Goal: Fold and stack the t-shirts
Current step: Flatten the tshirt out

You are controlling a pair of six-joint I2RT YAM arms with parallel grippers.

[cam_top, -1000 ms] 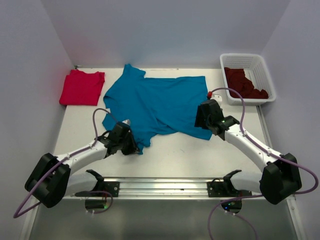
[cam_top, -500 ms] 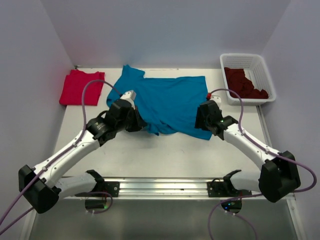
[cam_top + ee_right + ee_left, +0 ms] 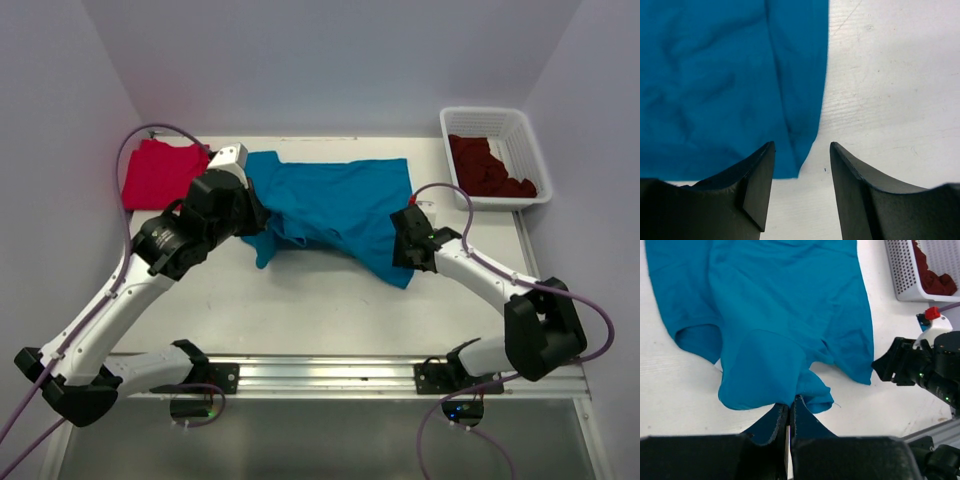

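The teal blue t-shirt [image 3: 335,200] lies spread across the table's middle, its left part bunched and lifted. My left gripper [image 3: 252,215] is shut on a fold of the teal shirt [image 3: 780,315] and holds it above the table; in the left wrist view the gripper [image 3: 790,407] pinches the cloth edge. My right gripper [image 3: 405,248] is open and empty, low over the shirt's near right corner [image 3: 730,85], which lies by its left finger [image 3: 757,175]. A folded bright red t-shirt [image 3: 160,172] lies at the back left. Dark maroon shirts [image 3: 490,170] are in the basket.
The white lattice basket [image 3: 530,150] stands at the back right, and it also shows in the left wrist view [image 3: 900,270]. White walls close in the table on three sides. A metal rail [image 3: 330,372] runs along the near edge.
My left arm has risen and swung away from the near edge toward the back left, carrying the shirt's near left part with it. The right gripper has edged toward the shirt's near right corner.
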